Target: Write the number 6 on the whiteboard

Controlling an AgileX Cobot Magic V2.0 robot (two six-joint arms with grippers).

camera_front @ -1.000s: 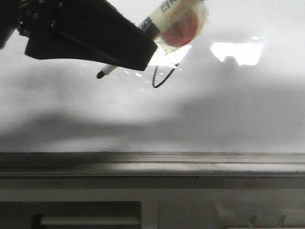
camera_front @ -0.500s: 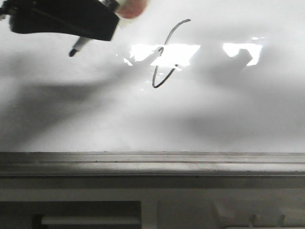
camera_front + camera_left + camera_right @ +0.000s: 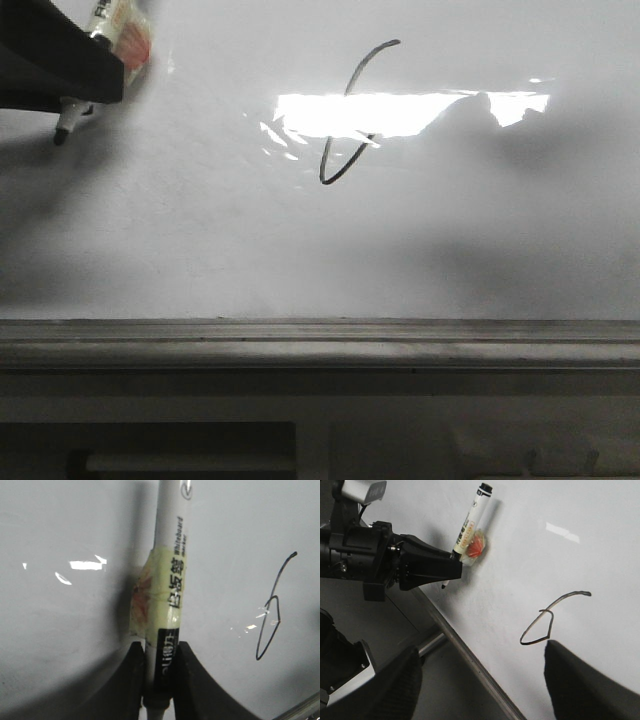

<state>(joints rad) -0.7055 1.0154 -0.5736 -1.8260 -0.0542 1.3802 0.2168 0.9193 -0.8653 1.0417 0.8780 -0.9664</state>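
The number 6 (image 3: 345, 120) is a thin black stroke with a narrow loop on the whiteboard (image 3: 300, 250), crossing the bright glare. It also shows in the left wrist view (image 3: 270, 615) and the right wrist view (image 3: 545, 625). My left gripper (image 3: 85, 95) is at the far upper left, shut on a taped whiteboard marker (image 3: 115, 25), well left of the number. The marker's tip (image 3: 60, 135) points down-left. The left wrist view shows the jaws clamping the marker (image 3: 170, 580). My right gripper (image 3: 481, 650) is wide open and empty, over the board's edge near the number's loop.
A dark grey ledge (image 3: 320, 345) runs along the board's near edge. In the right wrist view my left arm (image 3: 365, 562) hangs over the board's edge (image 3: 465, 650), with a grey surface and a metal bar (image 3: 430, 642) beside it.
My left gripper has carried the marker left and away from the number, uncovering the whole stroke. The glare has widened into one long band.
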